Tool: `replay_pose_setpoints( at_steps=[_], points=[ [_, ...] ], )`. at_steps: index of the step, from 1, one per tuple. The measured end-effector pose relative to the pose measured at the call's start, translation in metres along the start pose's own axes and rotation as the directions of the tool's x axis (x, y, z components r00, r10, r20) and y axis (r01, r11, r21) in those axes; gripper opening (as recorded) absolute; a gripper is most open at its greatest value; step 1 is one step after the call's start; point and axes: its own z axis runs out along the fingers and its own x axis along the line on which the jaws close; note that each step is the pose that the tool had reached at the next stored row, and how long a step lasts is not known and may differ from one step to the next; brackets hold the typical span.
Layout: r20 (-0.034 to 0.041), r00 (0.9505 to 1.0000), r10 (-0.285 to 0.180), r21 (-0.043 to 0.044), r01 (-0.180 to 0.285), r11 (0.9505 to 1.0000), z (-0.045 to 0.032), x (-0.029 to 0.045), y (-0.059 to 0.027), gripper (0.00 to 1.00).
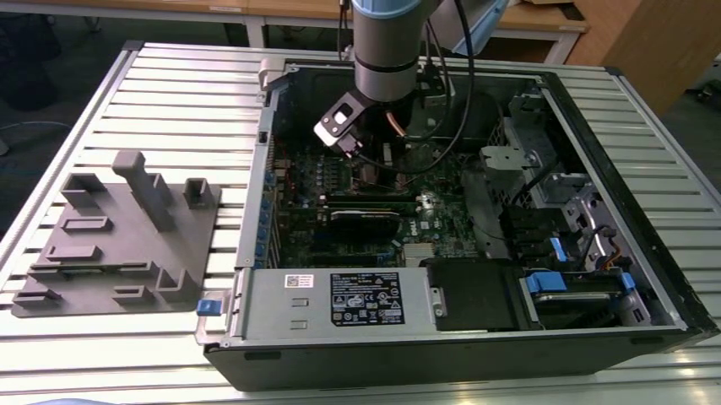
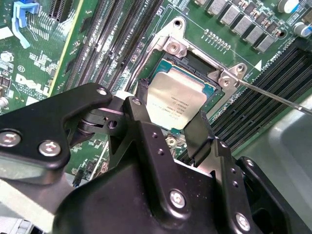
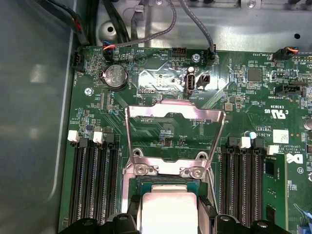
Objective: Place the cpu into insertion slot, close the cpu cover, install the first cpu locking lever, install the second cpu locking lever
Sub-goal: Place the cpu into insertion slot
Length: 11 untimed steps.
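Note:
The cpu is a small square chip with a silver-tan top, lying in the insertion slot, whose black frame and teal edge show around it. My gripper stands over it, its black fingers pressed against two opposite edges of the chip. In the first wrist view the cpu shows bright between the fingers, at the slot's edge. The cpu cover, a thin silvery frame, is swung open behind the slot. A thin wire locking lever sticks out to one side, unlatched. In the exterior view the gripper is low inside the computer case.
Long black memory slots flank the socket on both sides. A coin battery and cables lie beyond the cover. In the exterior view, a grey fixture plate sits at the left and the labelled power supply at the case front.

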Motion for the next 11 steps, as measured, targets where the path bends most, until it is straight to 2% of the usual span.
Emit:
replay_pose_setpoints(
  at_steps=[11],
  points=[
    [-0.0003,1.0,0.001,-0.0002,-0.001,1.0,0.0005,0.0002,-0.0002,0.54]
  ],
)
